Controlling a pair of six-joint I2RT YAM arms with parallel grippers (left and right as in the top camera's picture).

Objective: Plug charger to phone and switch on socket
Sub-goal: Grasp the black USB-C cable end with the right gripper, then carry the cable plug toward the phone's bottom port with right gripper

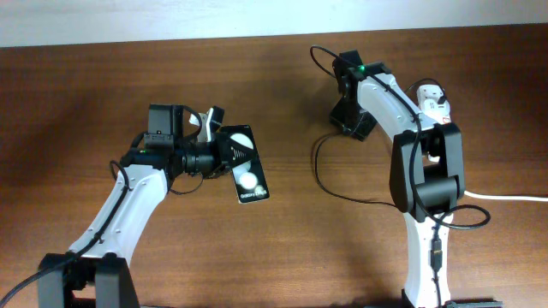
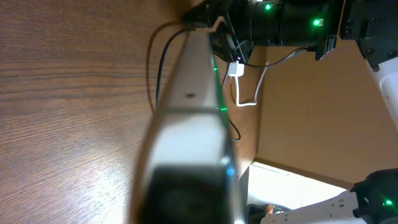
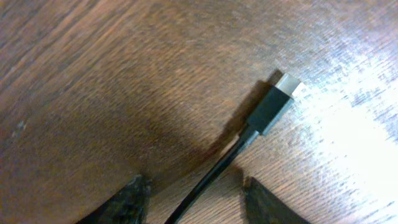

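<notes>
The left gripper (image 1: 221,156) clasped the phone (image 1: 247,171), its long axis nearly top-to-bottom overhead. The right gripper (image 3: 194,193), fingers spread, straddled the charger (image 3: 266,111), its tip pointing upper right.

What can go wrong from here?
The right claw is open astride the charger cable, behind the connector; gripped there, the tip may flop and miss the port.
The phone looks held at one end by the left claw; plugging force could pivot it.
The socket sits partly hidden behind the right arm: awkward switch reach.

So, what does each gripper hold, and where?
Left gripper holds the phone by its end opposite the text. Right gripper grips nothing; the charger lies between its open jaws.
</notes>
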